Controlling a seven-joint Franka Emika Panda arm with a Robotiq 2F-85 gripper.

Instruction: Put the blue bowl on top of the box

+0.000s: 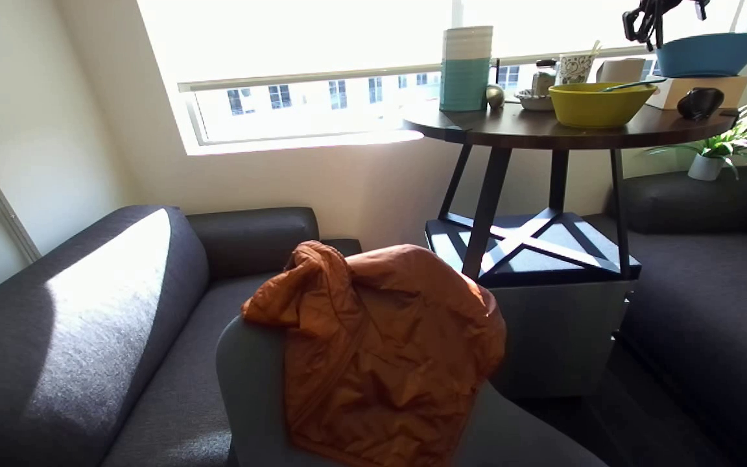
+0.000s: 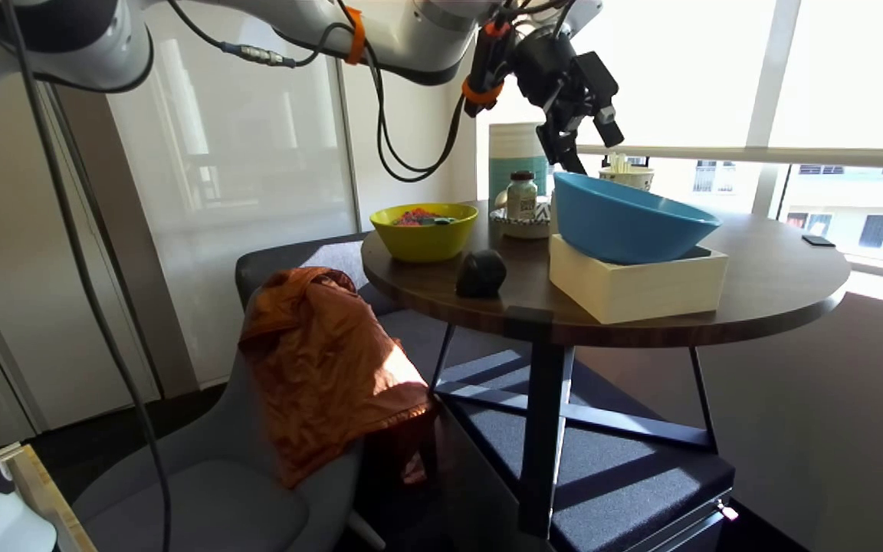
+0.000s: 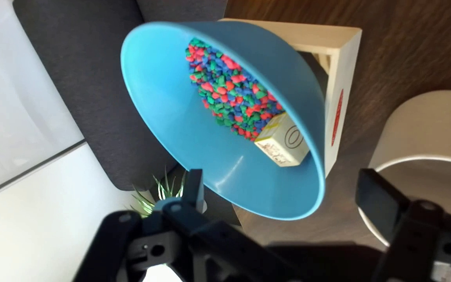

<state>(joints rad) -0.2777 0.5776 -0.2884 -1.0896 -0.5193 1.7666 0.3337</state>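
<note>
The blue bowl (image 2: 625, 222) rests tilted on the tan box (image 2: 641, 291), and the box's open top shows partly under it. Both also appear in an exterior view, the blue bowl (image 1: 711, 55) above the box (image 1: 732, 92). In the wrist view the blue bowl (image 3: 225, 172) holds coloured pebbles and a small white-and-yellow carton (image 3: 284, 141). The box (image 3: 339, 105) shows a red mark on its side. My gripper (image 3: 286, 194) is open, its fingers wide apart with nothing between them. In both exterior views the gripper (image 2: 592, 149) (image 1: 677, 29) is just above the bowl's rim; contact is unclear.
The yellow bowl (image 2: 424, 241), a black rounded object (image 2: 481, 274) and a lidded jar (image 2: 522, 195) share the round table (image 2: 457, 287). A tall teal-and-white container (image 1: 465, 71) stands at the far side. A beige round container (image 3: 425, 129) is below one finger.
</note>
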